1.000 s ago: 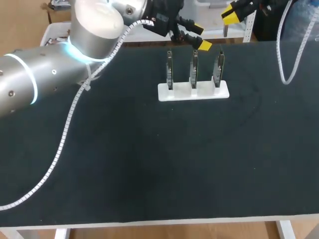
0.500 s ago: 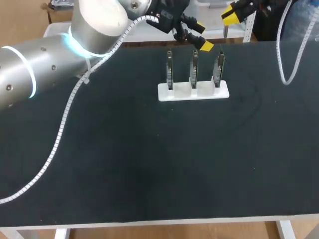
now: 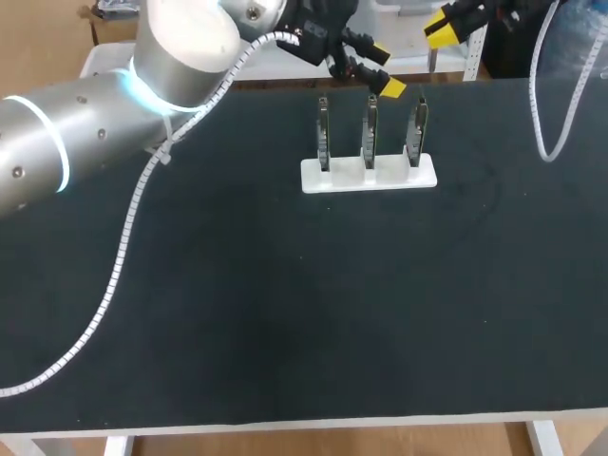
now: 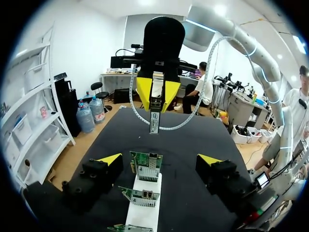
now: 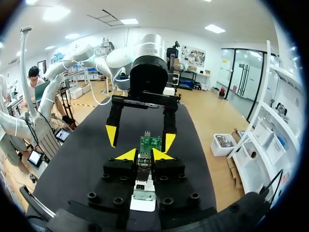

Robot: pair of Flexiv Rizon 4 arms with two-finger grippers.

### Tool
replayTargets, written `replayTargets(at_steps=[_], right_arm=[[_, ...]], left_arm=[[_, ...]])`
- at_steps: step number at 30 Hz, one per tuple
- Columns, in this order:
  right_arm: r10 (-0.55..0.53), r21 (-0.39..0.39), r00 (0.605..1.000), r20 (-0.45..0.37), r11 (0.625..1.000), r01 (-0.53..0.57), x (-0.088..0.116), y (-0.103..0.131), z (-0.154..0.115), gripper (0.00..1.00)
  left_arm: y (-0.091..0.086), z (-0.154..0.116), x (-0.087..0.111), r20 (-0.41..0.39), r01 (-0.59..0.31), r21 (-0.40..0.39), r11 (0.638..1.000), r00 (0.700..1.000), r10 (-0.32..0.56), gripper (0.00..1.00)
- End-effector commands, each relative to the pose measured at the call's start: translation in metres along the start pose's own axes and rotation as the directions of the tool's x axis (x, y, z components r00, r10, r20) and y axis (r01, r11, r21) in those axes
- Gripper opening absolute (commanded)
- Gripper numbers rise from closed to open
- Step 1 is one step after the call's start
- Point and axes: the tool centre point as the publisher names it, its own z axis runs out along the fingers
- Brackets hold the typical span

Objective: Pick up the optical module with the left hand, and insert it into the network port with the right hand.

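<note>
Three green network cards stand upright in a white stand (image 3: 369,174) at the far middle of the black table; the card nearest the grippers (image 4: 147,166) shows its ports. My right gripper (image 3: 442,25) hangs above and behind the stand, shut on the slim metal optical module (image 3: 430,59), which points down. In the left wrist view the module (image 4: 154,118) hangs from the right gripper (image 4: 155,94) above the cards. My left gripper (image 3: 384,68) is open just behind the middle card, nothing between its fingers. The right wrist view shows its own gripper (image 5: 144,154) shut on the module (image 5: 143,171).
My left arm's thick silver link (image 3: 85,142) and its white cable (image 3: 123,247) cross the table's far left. A white cable (image 3: 541,104) hangs from the right arm at the far right. The black tabletop (image 3: 304,313) lies bare in front of the stand.
The left arm's silver link has shifted slightly towards the far side; its open gripper stays almost in place. The right gripper, still holding the module, has not moved.
</note>
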Motion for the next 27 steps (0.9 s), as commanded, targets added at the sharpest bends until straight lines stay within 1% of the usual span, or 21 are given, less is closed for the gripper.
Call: replayTargets(at_steps=[1, 9, 14, 18, 20, 21, 23, 27], right_arm=[[0.000, -0.748, 1.000, 0.003, 0.664, 0.002, 0.0007, -0.0090, -0.0009, 0.00], [-0.001, -0.749, 1.000, 0.000, 0.662, 0.001, -0.0004, -0.0101, -0.0009, 0.00], [-0.006, -0.756, 1.000, -0.001, 0.655, 0.003, -0.0005, -0.0105, -0.0009, 0.00], [-0.028, -0.779, 1.000, -0.003, 0.627, 0.015, 0.0014, -0.0106, -0.0013, 0.00], [-0.025, -0.797, 1.000, 0.016, 0.603, 0.028, 0.0037, -0.0103, -0.0021, 0.00], [-0.020, -0.812, 0.999, 0.040, 0.583, 0.044, 0.0050, -0.0094, -0.0024, 0.00], [-0.005, -0.829, 0.996, 0.088, 0.553, 0.076, 0.0060, -0.0074, -0.0038, 0.00], [-0.004, -0.833, 0.997, 0.082, 0.548, 0.071, 0.0091, -0.0064, -0.0043, 0.00]], left_arm=[[0.0022, 0.0010, -0.0033, -0.013, -0.002, 0.004, 1.000, 1.000, 0.002, 1.00], [0.0046, 0.0025, -0.0031, -0.009, -0.006, 0.014, 1.000, 1.000, 0.006, 1.00], [0.0051, 0.0023, -0.0033, -0.003, -0.007, 0.003, 1.000, 1.000, 0.007, 1.00], [0.0051, 0.0023, -0.0033, -0.003, -0.007, 0.003, 1.000, 1.000, 0.007, 1.00], [0.0051, 0.0023, -0.0033, -0.003, -0.007, 0.003, 1.000, 1.000, 0.007, 1.00], [0.0051, 0.0023, -0.0033, -0.003, -0.007, 0.003, 1.000, 1.000, 0.007, 1.00], [0.0051, 0.0023, -0.0033, -0.003, -0.007, 0.003, 1.000, 1.000, 0.007, 1.00], [0.0051, 0.0023, -0.0033, -0.003, -0.007, 0.003, 1.000, 1.000, 0.007, 1.00]])
